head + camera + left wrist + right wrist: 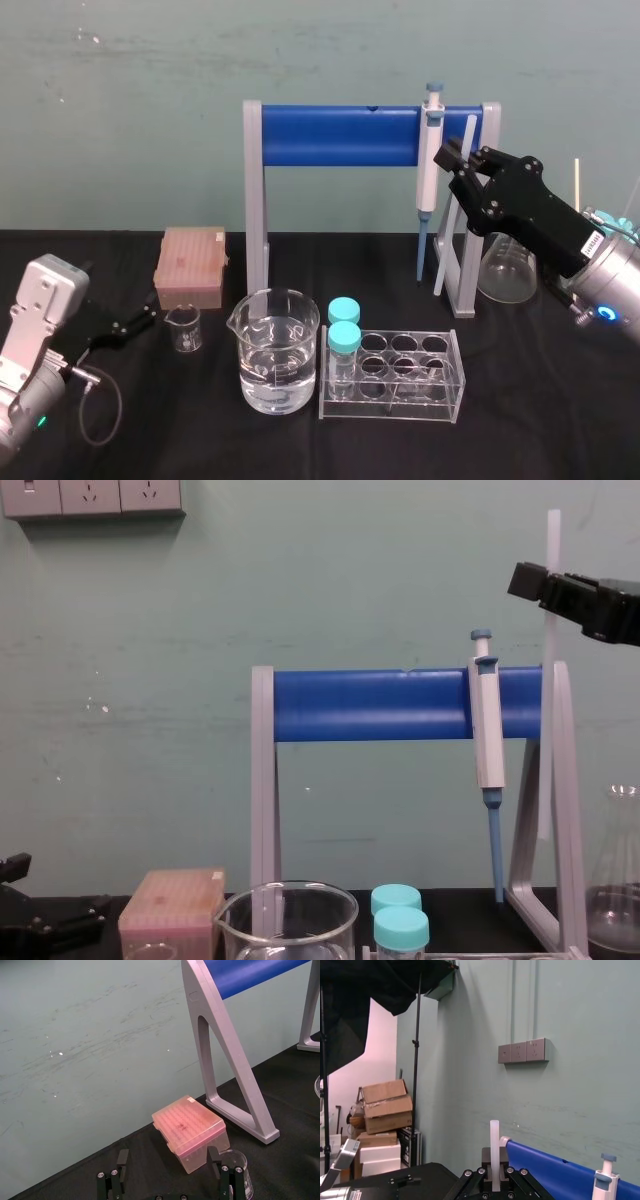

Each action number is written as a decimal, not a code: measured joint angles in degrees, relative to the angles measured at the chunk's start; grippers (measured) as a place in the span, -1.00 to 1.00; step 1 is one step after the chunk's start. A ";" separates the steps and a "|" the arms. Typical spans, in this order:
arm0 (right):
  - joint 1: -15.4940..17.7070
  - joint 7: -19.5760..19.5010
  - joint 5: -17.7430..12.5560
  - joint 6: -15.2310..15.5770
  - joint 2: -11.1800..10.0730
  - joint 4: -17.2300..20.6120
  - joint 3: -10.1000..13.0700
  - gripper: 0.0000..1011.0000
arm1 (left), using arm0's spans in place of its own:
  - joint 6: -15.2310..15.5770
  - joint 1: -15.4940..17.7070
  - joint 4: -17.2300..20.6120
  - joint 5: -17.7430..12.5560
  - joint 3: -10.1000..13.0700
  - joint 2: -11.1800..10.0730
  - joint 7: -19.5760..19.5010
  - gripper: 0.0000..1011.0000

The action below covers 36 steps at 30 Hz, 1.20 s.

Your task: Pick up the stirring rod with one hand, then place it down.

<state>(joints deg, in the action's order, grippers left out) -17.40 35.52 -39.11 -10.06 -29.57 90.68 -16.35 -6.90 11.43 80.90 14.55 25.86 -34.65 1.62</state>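
In the head view, the right gripper (460,165) is raised at the far right, beside the right post of the blue-barred stand (340,135). Its fingers are closed narrow on the stirring rod (448,240). The rod runs steeply up and down, leaning a little, with its top above the fingers and most of its length hanging below them, just beside the hanging pipette (430,150). The left gripper (145,315) rests low on the near left, well apart from the rod, next to a small beaker (184,327).

In the left wrist view, the left gripper's fingers (122,1160) are spread wide and hold nothing, and a pink box (190,1130) sits beyond them.

In the right wrist view, the rod (494,1145) stands straight up out of the pinched fingers, crosswise to them.

In the chest view, the rod (548,730) hangs upright in front of the stand's right post, and its lower end appears clear of the table.

The pick-up looks done. To set the rod down, the right arm has to lower it to the table, most likely tipping it from upright to flat, while keeping clear of the stand, the pipette and the flask (505,265).
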 joint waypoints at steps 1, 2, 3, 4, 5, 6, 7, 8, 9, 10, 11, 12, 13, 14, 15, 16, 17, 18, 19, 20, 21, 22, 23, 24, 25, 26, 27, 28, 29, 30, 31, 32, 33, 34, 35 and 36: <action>-0.03 0.02 -0.03 0.08 -0.04 -0.02 -0.05 -0.86 | 0.00 0.00 0.00 0.00 0.00 0.00 0.00 0.98; -0.03 0.02 -0.03 0.08 -0.04 -0.02 -0.05 -0.86 | 0.00 0.00 0.00 0.00 0.00 0.00 0.00 0.98; -0.10 0.04 -0.05 0.12 -0.08 -0.08 -0.09 -0.86 | 0.00 0.00 0.00 0.00 0.00 0.00 0.00 0.98; -0.14 0.03 -0.06 0.18 -0.12 -0.13 -0.12 -0.86 | 0.00 0.00 0.00 0.00 0.00 0.00 0.00 0.98; -0.14 0.03 -0.06 0.18 -0.12 -0.13 -0.12 -0.86 | 0.00 0.00 0.00 0.00 0.00 0.00 0.00 0.98; -0.14 0.03 -0.06 0.20 -0.16 -0.18 -0.14 -0.86 | 0.00 0.00 0.00 0.00 0.00 0.00 0.00 0.98; -0.15 0.03 -0.06 0.21 -0.17 -0.20 -0.15 -0.86 | 0.00 0.00 0.00 0.00 0.00 0.00 0.00 0.98; -0.14 0.02 -0.10 0.21 -0.20 -0.24 -0.16 -0.86 | 0.00 0.00 0.00 0.00 0.00 0.00 0.00 0.98; -0.14 0.02 -0.12 0.21 -0.21 -0.28 -0.17 -0.86 | -0.01 0.00 0.00 0.00 0.00 0.00 0.00 0.98; -0.13 0.02 -0.14 0.21 -0.22 -0.31 -0.18 -0.86 | 0.00 0.00 0.00 0.00 0.00 0.00 0.00 0.98; -0.12 0.02 -0.19 0.24 -0.25 -0.36 -0.20 -0.86 | 0.00 0.00 0.00 0.00 0.00 0.00 0.00 0.98; -0.12 0.03 -0.21 0.25 -0.26 -0.38 -0.22 -0.86 | -0.01 0.00 0.00 0.00 0.00 0.00 0.00 0.98; -0.11 0.04 -0.24 0.27 -0.27 -0.41 -0.24 -0.86 | 0.00 0.00 0.00 0.00 0.00 0.00 0.00 0.98; -0.11 0.05 -0.27 0.29 -0.29 -0.43 -0.25 -0.86 | 0.00 0.00 0.00 0.00 0.00 0.00 0.00 0.98; -0.09 0.10 -0.33 0.31 -0.30 -0.50 -0.29 -0.86 | 0.00 0.00 0.00 0.00 0.00 0.00 0.00 0.98; -0.09 0.12 -0.36 0.32 -0.31 -0.54 -0.31 -0.86 | 0.00 0.00 0.00 0.00 0.00 0.00 0.00 0.98; -0.08 0.14 -0.38 0.33 -0.31 -0.56 -0.32 -0.86 | 0.00 0.00 0.00 0.00 0.00 0.00 0.00 0.98; -0.08 0.18 -0.42 0.35 -0.33 -0.60 -0.34 -0.86 | 0.00 0.00 0.00 0.00 0.00 0.00 0.00 0.98; -0.07 0.19 -0.44 0.36 -0.34 -0.61 -0.36 -0.86 | 0.00 0.00 0.00 0.00 0.00 0.00 0.00 0.98; -0.03 0.22 -0.48 0.38 -0.38 -0.62 -0.38 -0.86 | 0.00 0.00 0.00 0.00 0.00 0.00 0.00 0.98; 0.00 0.22 -0.49 0.38 -0.39 -0.61 -0.40 -0.86 | 0.00 0.00 0.00 0.00 0.00 0.00 0.00 0.98; 0.03 0.23 -0.51 0.40 -0.41 -0.61 -0.41 -0.86 | 0.00 0.00 0.00 0.00 0.00 0.00 0.00 0.98; 0.05 0.23 -0.53 0.43 -0.44 -0.61 -0.42 -0.86 | 0.00 0.00 0.00 0.00 0.00 0.00 0.00 0.98; 0.08 0.23 -0.57 0.48 -0.49 -0.60 -0.44 -0.86 | 0.00 0.00 0.00 0.00 0.00 0.00 0.00 0.98; 0.10 0.24 -0.60 0.50 -0.52 -0.60 -0.44 -0.86 | 0.00 0.00 0.00 0.00 0.00 0.00 0.00 0.98; 0.12 0.25 -0.62 0.52 -0.54 -0.60 -0.45 -0.86 | 0.00 0.00 0.00 0.00 0.00 0.00 0.00 0.98; 0.14 0.26 -0.64 0.53 -0.57 -0.59 -0.45 -0.86 | 0.00 0.00 0.00 0.00 0.00 0.00 0.00 0.98; 0.16 0.28 -0.67 0.55 -0.61 -0.60 -0.45 -0.86 | 0.00 0.00 0.00 0.00 0.00 0.00 0.00 0.98; 0.16 0.28 -0.67 0.55 -0.61 -0.60 -0.45 -0.86 | 0.00 0.00 0.00 0.00 0.00 0.00 0.00 0.98; 0.17 0.30 -0.69 0.61 -0.66 -0.60 -0.48 -0.86 | 0.00 0.00 0.00 0.00 0.00 0.00 0.00 0.98; 0.17 0.33 -0.70 0.62 -0.67 -0.60 -0.50 -0.86 | 0.00 0.00 0.00 0.00 0.00 0.00 0.00 0.98; 0.17 0.36 -0.70 0.62 -0.69 -0.60 -0.51 -0.86 | -0.01 0.00 0.00 0.00 0.00 0.00 0.00 0.98; 0.17 0.38 -0.71 0.62 -0.70 -0.61 -0.53 -0.86 | 0.00 0.00 0.00 0.00 0.00 0.00 0.00 0.98; 0.17 0.40 -0.71 0.62 -0.73 -0.62 -0.55 -0.86 | 0.00 0.00 0.00 0.00 0.00 0.00 0.00 0.98; 0.17 0.39 -0.71 0.62 -0.74 -0.62 -0.56 -0.86 | 0.00 0.00 0.00 0.00 0.00 0.00 0.00 0.98; 0.18 0.39 -0.71 0.64 -0.75 -0.62 -0.57 -0.86 | 0.00 0.00 0.00 0.00 0.00 0.00 0.00 0.98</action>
<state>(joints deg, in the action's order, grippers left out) -17.22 35.91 -39.82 -9.42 -30.33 90.06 -16.92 -6.91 11.43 80.90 14.55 25.86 -34.65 1.62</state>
